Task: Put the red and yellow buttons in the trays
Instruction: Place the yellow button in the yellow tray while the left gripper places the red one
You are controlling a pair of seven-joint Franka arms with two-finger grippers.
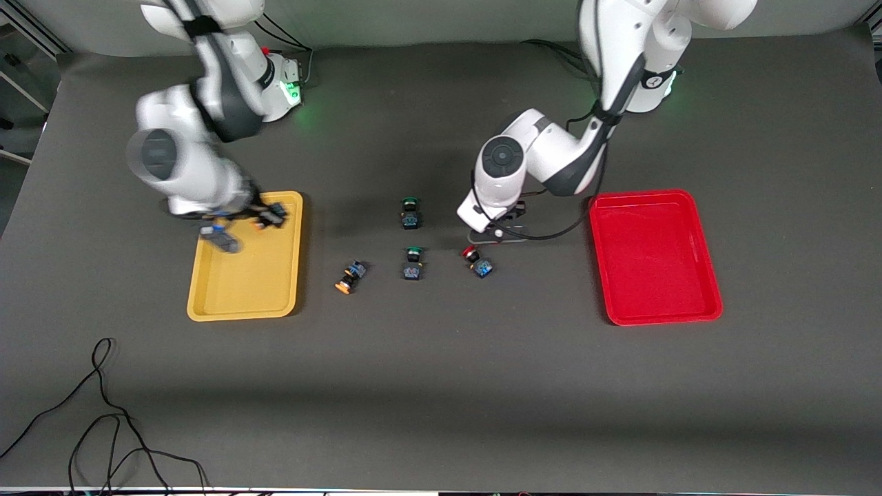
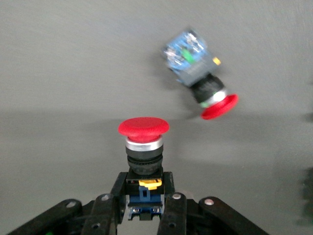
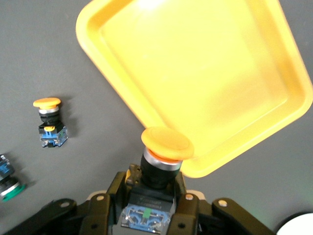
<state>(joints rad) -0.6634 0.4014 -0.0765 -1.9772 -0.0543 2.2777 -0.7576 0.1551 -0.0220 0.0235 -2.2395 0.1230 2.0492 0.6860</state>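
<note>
Glossy plastic trays and buttons on a matt dark table cover

The yellow tray [image 3: 230, 73] and the red tray [image 1: 653, 256] look like smooth, shiny plastic. Beside the yellow tray, the held yellow button [image 3: 166, 147] has a smooth, satiny cap over a bright metal-looking ring, as does the held red button [image 2: 144, 134]. The table cover [image 1: 441, 386] is dull, matt grey, cloth-like.
</note>
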